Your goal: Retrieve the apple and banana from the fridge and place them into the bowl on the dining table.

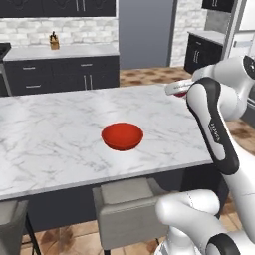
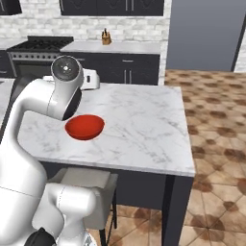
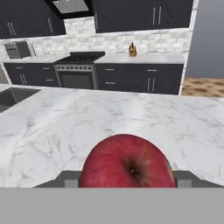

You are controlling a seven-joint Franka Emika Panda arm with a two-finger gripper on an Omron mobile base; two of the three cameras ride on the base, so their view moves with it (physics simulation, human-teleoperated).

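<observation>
Room: kitchen with dark cabinets [image 1: 60,74], a white brick backsplash and a brown tiled floor [image 2: 211,120].
End effector: its point [image 3: 127,175] sits where the apple fills the space between the fingers; it is clenched on the apple, and the fingertips themselves are hidden behind the fruit. In the left base view the hand is near the far right edge of the bench.
Apple: [image 3: 127,162] dark red, stem dimple facing the hand camera, held above the bench, close in the lower middle of the hand view. A sliver of red shows by the hand in the left base view [image 1: 181,93].
Arm: white with dark joints [image 1: 214,129], bent over the right end of the bench; in the right base view its elbow stands just behind the bowl.
Bowl: [image 1: 122,136] red, glossy, on the bench near the middle, apart from the held apple; also seen from the other side [image 2: 84,127].
Bench: [image 1: 55,134] white marble slab with grey veins on a dark base.
Stools: grey seats [image 1: 127,201] tucked under the near edge.
Background: stove [image 3: 76,72] and a knife block [image 1: 54,42] on the back counter.
</observation>
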